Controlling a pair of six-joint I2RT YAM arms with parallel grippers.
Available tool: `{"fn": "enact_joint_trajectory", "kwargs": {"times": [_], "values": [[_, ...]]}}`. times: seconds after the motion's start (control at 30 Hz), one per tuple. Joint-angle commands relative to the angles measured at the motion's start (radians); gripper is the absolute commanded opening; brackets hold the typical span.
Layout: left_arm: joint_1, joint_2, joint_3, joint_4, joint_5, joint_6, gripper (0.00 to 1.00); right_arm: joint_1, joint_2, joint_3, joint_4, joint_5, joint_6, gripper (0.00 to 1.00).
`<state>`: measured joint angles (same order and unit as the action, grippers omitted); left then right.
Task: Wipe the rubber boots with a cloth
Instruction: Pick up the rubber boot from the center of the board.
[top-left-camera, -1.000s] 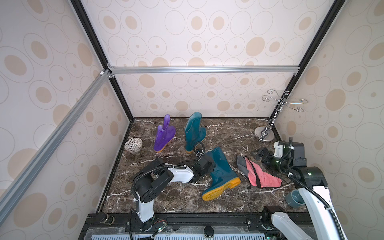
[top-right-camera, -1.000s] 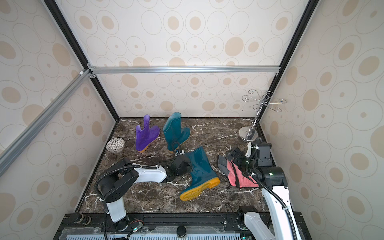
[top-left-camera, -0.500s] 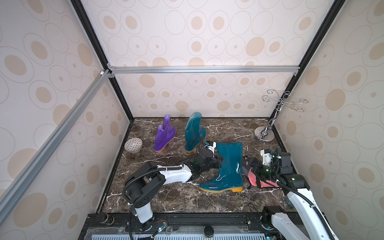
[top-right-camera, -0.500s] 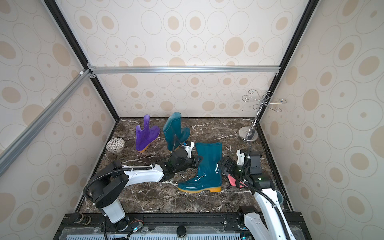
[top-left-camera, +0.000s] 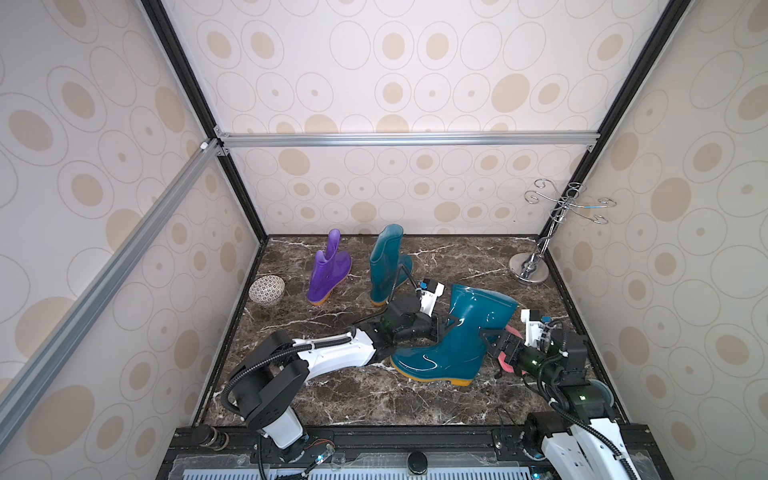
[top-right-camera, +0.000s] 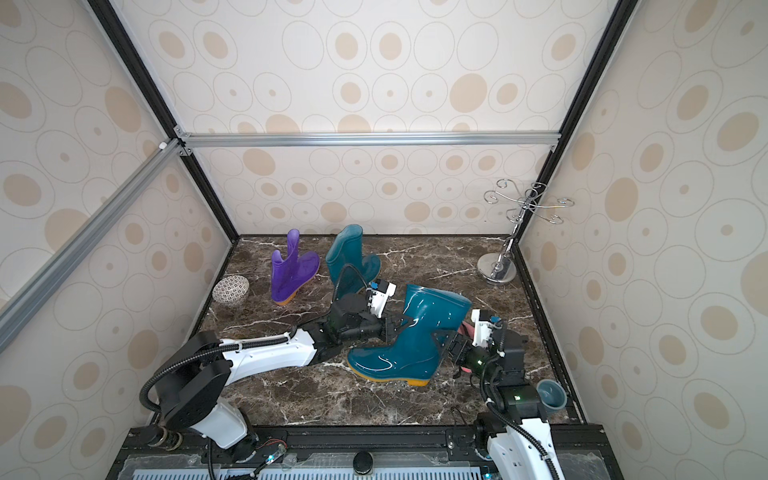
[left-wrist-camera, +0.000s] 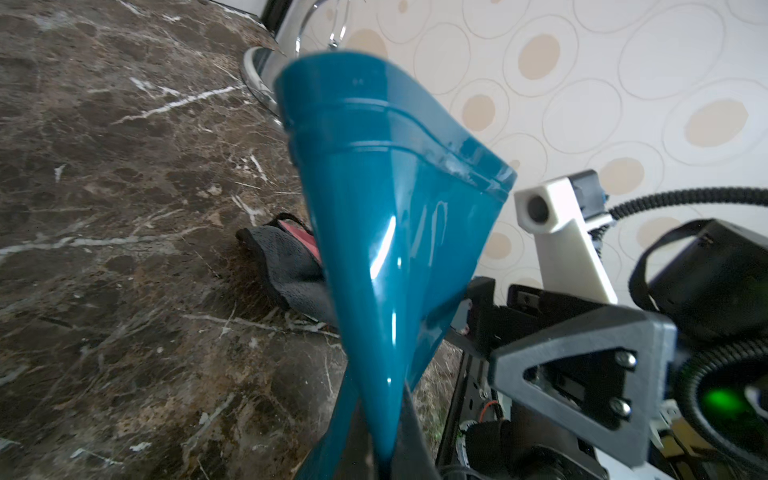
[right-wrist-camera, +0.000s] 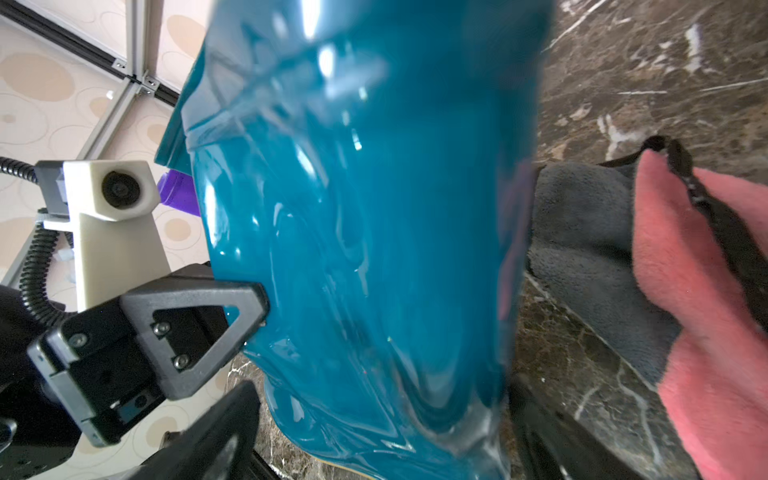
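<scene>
On the marble table (top-left-camera: 374, 399) the near boot (top-left-camera: 457, 336), teal with a yellow sole, stands right of centre. Its sole lies flat and runs left to right with the toe to the left, and its shaft rises with a slight lean to the right. Far left of it stand the far teal boot (top-left-camera: 384, 266) and the purple boot (top-left-camera: 328, 270), upright, just beside each other, the teal one close behind the left arm. The cloth (right-wrist-camera: 706, 291), pink over grey, lies crumpled on the table just right of the near boot's heel, partly under the right arm. The left claw (top-left-camera: 440, 326) is clenched on the front edge of the near boot's shaft. The right claw (top-left-camera: 492, 345) is spread wide, with its fingers on either side of the shaft's back, low down. We cannot tell whether they touch the rubber, and it holds no cloth. We judge that the coming move turns on this: the cloth lies beside the right claw, outside its fingers, and the right arm is much the nearer to it. We read no brand, label or writing anywhere.
</scene>
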<state>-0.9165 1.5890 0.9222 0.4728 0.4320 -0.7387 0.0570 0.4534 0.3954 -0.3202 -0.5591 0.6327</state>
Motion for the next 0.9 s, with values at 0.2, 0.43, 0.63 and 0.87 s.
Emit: {"fn": "enact_joint_trajectory", "kwargs": {"times": [0.2, 0.43, 0.63, 0.87], "values": [[0.004, -0.123, 0.040, -0.069, 0.132, 0.076, 0.00, 0.009, -0.029, -0.064, 0.226, -0.160, 0.014, 0.86], [0.007, -0.118, 0.040, -0.028, 0.142, 0.036, 0.00, 0.009, -0.065, -0.117, 0.447, -0.316, 0.115, 0.54], [0.017, -0.110, 0.064, -0.103, 0.112, 0.081, 0.00, 0.009, -0.065, -0.058, 0.364, -0.311, 0.073, 0.00], [0.018, -0.089, 0.143, -0.240, 0.059, 0.164, 0.41, 0.010, -0.052, 0.075, 0.236, -0.199, 0.056, 0.00]]}}
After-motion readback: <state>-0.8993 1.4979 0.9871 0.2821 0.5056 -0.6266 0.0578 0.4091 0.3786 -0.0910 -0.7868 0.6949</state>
